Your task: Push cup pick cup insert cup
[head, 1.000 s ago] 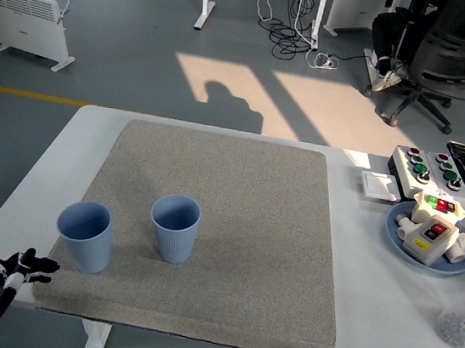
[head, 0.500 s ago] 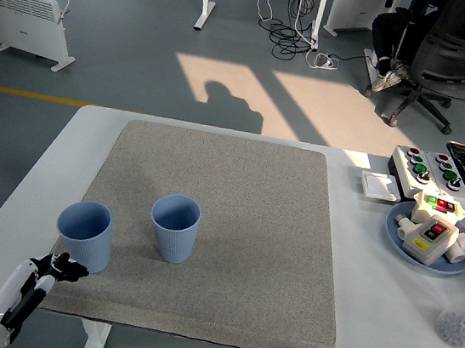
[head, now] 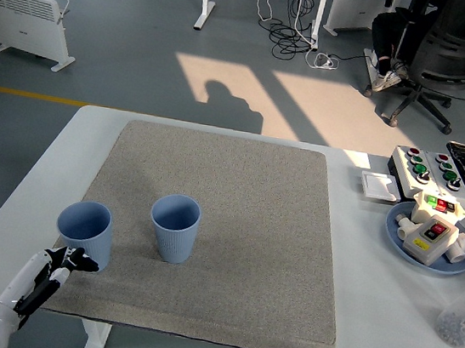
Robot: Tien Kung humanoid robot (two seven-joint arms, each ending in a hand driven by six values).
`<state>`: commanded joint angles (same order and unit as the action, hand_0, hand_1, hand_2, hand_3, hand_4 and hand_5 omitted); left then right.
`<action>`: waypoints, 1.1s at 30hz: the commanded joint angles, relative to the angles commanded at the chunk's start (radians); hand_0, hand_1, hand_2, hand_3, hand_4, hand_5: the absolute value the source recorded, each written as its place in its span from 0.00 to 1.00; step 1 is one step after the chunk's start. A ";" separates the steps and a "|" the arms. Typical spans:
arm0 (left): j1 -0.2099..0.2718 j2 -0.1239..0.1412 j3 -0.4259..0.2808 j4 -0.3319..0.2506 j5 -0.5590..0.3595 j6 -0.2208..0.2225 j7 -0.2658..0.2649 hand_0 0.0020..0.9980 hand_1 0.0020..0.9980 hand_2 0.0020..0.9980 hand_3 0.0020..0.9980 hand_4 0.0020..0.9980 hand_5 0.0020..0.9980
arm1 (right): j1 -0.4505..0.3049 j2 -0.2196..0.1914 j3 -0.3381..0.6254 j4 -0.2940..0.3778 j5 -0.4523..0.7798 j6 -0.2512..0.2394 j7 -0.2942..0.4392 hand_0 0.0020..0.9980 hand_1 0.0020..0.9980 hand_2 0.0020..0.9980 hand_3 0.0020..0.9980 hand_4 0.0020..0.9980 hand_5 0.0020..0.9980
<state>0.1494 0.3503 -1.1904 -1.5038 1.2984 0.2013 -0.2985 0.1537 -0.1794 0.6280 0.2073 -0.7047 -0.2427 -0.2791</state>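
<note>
Two light blue cups stand upright on the grey mat (head: 234,226). One cup (head: 85,233) sits near the mat's left edge, the other cup (head: 175,227) a little right of it, ribbed on the outside. My left hand (head: 66,262) comes up from the lower left corner. Its fingers are spread and hold nothing. The fingertips (head: 88,265) sit just at the base of the left cup; contact is not clear. The right arm is out of view.
At the right edge of the white table (head: 31,207) stand a blue plate (head: 396,234) with switch parts, a button box (head: 426,168), a small white box (head: 379,186) and a clear jar (head: 463,322). An office chair is on the floor behind.
My left hand has moved up and to the right, from the table's front left corner to the base of the left cup. Both cups stand where they were.
</note>
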 joint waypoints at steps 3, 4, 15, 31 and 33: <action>-0.009 0.002 0.004 0.006 -0.003 -0.001 0.000 0.67 0.61 0.56 0.50 0.64 1.00 | 0.002 0.000 -0.002 0.000 0.002 0.000 0.001 0.71 0.64 0.65 0.59 0.12 0.41; -0.018 0.006 0.011 0.011 -0.009 -0.002 -0.001 0.67 0.61 0.56 0.50 0.64 1.00 | 0.004 0.000 -0.005 0.000 0.009 -0.001 0.002 0.71 0.64 0.65 0.59 0.12 0.41; -0.070 0.015 0.065 0.056 -0.050 -0.009 -0.006 0.67 0.61 0.56 0.51 0.64 1.00 | 0.012 0.002 -0.005 0.000 0.009 0.000 0.001 0.71 0.64 0.65 0.59 0.12 0.41; -0.155 0.012 0.103 0.145 -0.091 0.001 -0.019 0.70 0.63 0.56 0.51 0.65 1.00 | 0.015 0.003 0.002 -0.001 0.001 0.001 0.000 0.71 0.64 0.65 0.59 0.12 0.41; -0.164 0.016 0.108 0.154 -0.093 0.002 -0.020 0.70 0.63 0.56 0.51 0.65 1.00 | 0.015 0.003 0.002 -0.001 0.002 0.002 0.000 0.71 0.64 0.65 0.59 0.12 0.41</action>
<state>-0.0148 0.3668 -1.0826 -1.3495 1.2054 0.2031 -0.3188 0.1682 -0.1765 0.6303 0.2064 -0.7030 -0.2411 -0.2795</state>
